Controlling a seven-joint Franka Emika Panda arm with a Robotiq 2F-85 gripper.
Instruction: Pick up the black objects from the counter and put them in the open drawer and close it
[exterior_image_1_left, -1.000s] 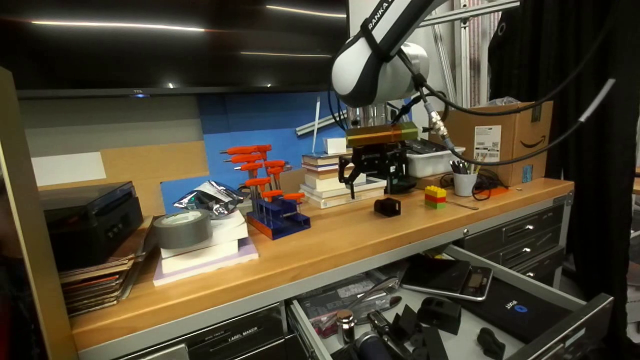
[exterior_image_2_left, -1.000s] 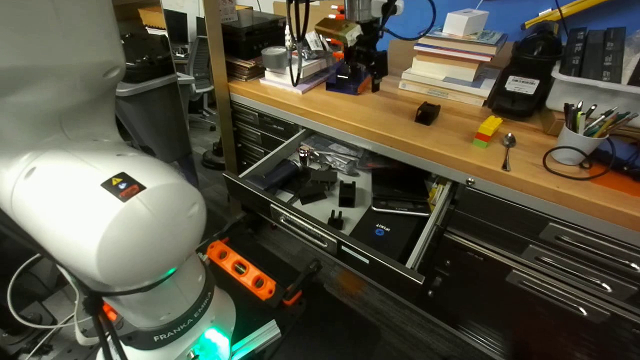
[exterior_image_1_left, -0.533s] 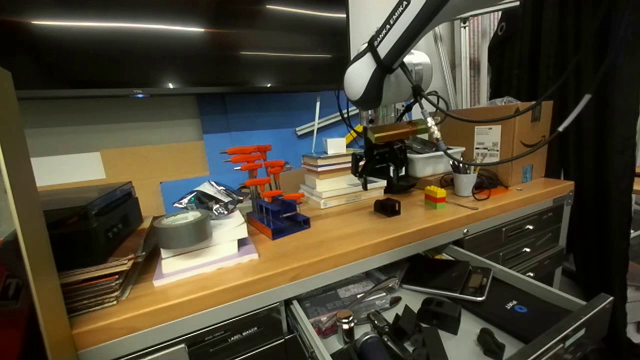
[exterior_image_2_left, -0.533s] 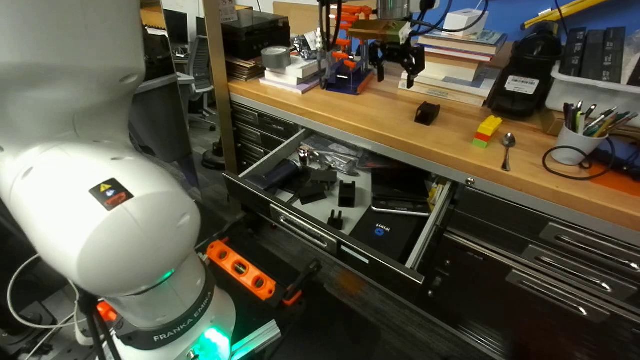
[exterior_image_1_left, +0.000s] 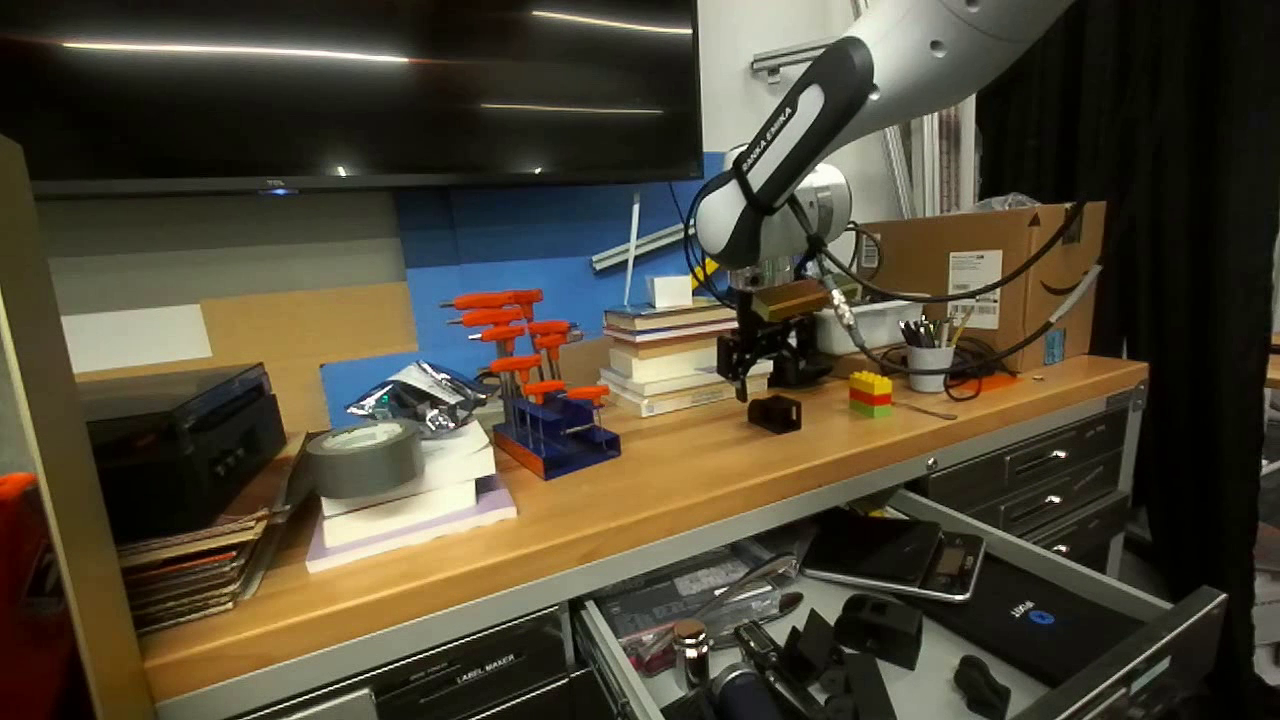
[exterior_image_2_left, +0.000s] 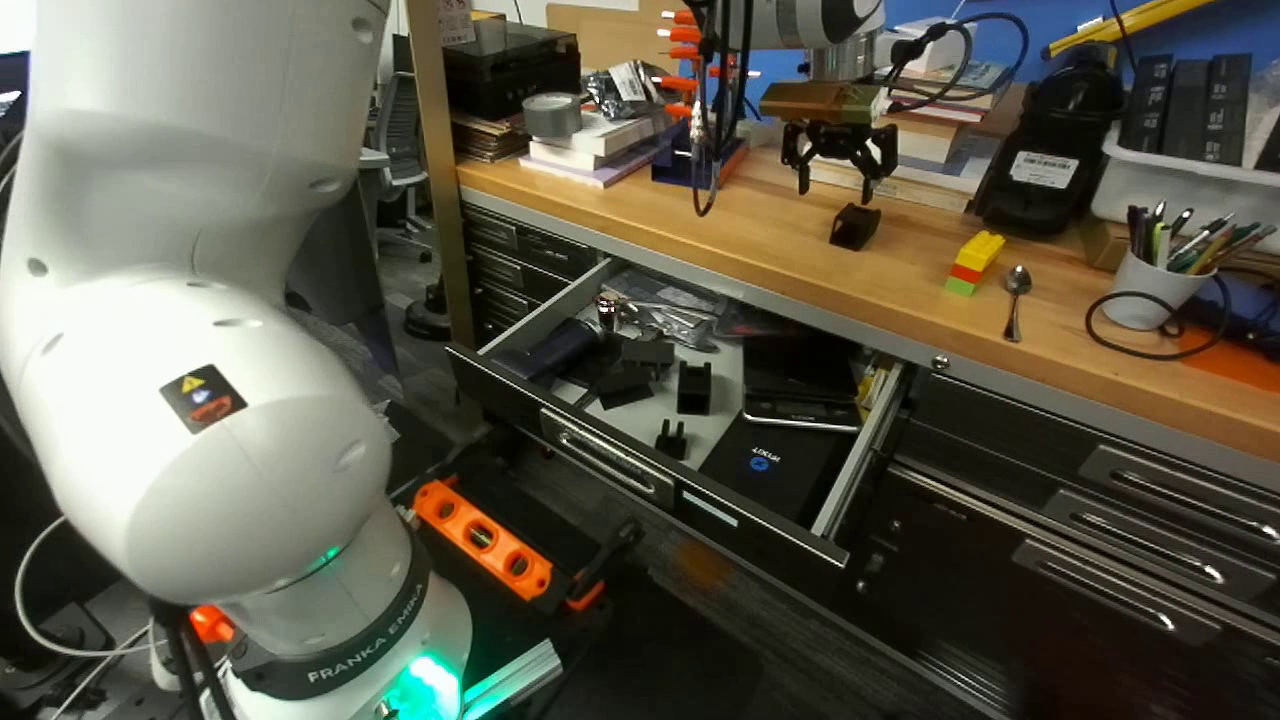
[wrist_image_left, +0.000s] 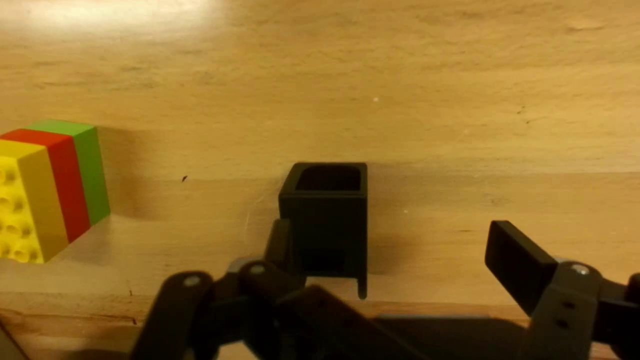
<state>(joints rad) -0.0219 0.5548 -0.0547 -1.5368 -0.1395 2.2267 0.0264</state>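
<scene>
Matte black object (wrist_image_left: 330, 225), boxy, dark hollow at one end, thin prong at the other, on the table (wrist_image_left: 450, 100), tool (exterior_image_2_left: 836, 194) above, spread wide

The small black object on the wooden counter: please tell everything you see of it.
The small, boxy, matte black object looks plastic, with an opening at one end and a thin prong opposite. It rests on the brown wooden counter; the open black end effector partly hides it in the wrist view, without clear contact.
</scene>
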